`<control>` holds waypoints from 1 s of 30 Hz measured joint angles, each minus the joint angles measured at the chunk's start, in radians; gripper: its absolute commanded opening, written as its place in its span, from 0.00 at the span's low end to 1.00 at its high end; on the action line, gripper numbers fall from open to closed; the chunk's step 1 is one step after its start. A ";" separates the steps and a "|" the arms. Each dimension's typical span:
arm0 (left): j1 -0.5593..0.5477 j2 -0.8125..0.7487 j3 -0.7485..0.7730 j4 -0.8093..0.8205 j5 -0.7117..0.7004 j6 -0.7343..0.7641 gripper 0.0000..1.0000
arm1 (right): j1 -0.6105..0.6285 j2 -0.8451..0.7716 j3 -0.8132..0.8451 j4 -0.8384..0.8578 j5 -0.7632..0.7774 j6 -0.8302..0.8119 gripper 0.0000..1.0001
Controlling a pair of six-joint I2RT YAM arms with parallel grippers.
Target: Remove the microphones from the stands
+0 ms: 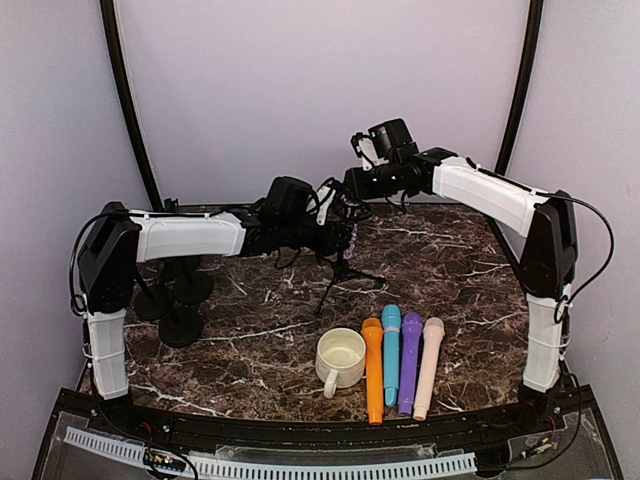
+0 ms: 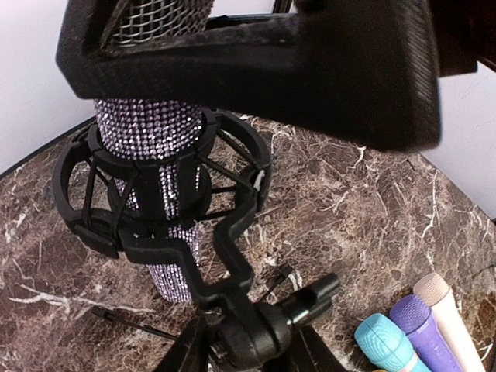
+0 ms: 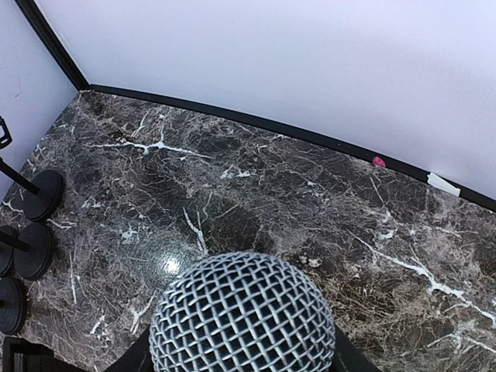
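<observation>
A microphone [image 1: 349, 241] with a glittery purple body [image 2: 147, 132] and a silver mesh head [image 3: 242, 314] stands upright in the black shock mount [image 2: 232, 225] of a small tripod stand [image 1: 346, 272] at the table's middle. My right gripper [image 1: 347, 190] comes in from above. Its black fingers [image 3: 133, 358] press on both sides of the mesh head, so it is shut on it. My left gripper [image 1: 325, 236] reaches in from the left, level with the mount. In the left wrist view the stand's swivel joint [image 2: 256, 329] sits between its dark fingers, which are closing on it.
A white cup [image 1: 340, 358] stands in front of the stand. Beside it lie several toy microphones: orange [image 1: 373, 370], teal [image 1: 391, 352], purple [image 1: 410, 362] and pink [image 1: 428, 367]. Black round-based stands [image 1: 180, 325] are at the left edge. The curved back wall is close behind.
</observation>
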 measured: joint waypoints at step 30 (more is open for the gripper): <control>-0.039 -0.035 0.004 0.016 -0.077 0.079 0.00 | 0.000 -0.151 -0.030 -0.124 0.030 0.017 0.14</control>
